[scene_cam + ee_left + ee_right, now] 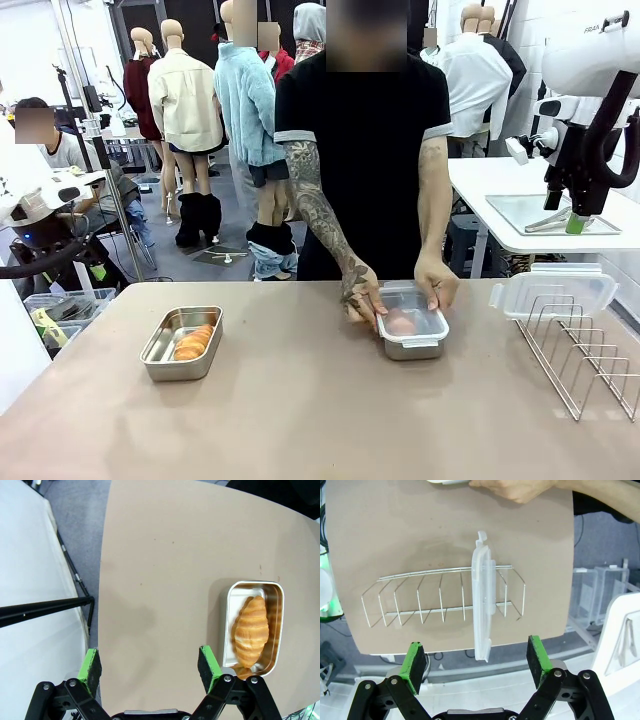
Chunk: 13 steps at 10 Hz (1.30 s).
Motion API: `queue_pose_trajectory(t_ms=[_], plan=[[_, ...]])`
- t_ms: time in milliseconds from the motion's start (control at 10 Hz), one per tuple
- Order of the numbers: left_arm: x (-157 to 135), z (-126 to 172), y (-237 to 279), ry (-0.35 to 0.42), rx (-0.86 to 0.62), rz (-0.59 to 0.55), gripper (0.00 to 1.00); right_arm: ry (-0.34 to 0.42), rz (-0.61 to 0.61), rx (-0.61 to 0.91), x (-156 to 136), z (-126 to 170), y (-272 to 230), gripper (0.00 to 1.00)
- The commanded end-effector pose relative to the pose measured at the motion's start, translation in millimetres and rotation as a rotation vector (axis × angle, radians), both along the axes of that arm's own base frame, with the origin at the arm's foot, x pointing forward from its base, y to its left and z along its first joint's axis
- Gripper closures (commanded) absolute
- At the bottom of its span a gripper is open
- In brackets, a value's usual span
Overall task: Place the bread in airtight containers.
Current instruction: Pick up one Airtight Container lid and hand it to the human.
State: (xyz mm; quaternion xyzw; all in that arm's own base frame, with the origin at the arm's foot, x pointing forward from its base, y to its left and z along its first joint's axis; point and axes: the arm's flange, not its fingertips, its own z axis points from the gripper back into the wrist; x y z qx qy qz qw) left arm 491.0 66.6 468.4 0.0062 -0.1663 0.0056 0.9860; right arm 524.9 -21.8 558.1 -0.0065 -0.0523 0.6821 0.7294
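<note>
The left gripper (pixel 150 667) is hanging with its jaws wide apart and nothing between them, looking down on the left part of the table (pixel 165 570). Just beside one green pad (pixel 207 666) an open pan (pixel 278 625) is sitting, and a bread (pixel 251 630) is lying in it – its long axis is running along the pan's length, from near left to far right, with the tapered tips pointing at the pan's short ends.

The right gripper (pixel 476 662) is also standing open and empty, held high over the table's right side and aiming down at a wire rack (pixel 420 597). A clear lid (pixel 482 605) is standing on edge in the rack's slots.

At the far middle a lidded pan (pixel 411 335) is resting on the table with a second bread (pixel 402 323) showing dimly through the cover – which way it is pointing I cannot tell. The person is leaning in with both arms down, one hand (pixel 360 295) pressing on the pan's left end and the other hand (pixel 437 285) on its far right corner.
</note>
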Motion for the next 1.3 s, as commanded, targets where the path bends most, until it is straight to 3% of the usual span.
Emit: queue_pose_trajectory(t_ms=[0, 1200], plan=[[-2.4, 0.5, -0.3, -0.007, 0.016, 0.011, 0.0, 0.006, -0.018, -0.008, -1.4, 0.9, 1.2, 0.0], [-2.4, 0.5, -0.3, -0.007, 0.016, 0.011, 0.0, 0.006, -0.018, -0.008, -1.4, 0.9, 1.2, 0.0]])
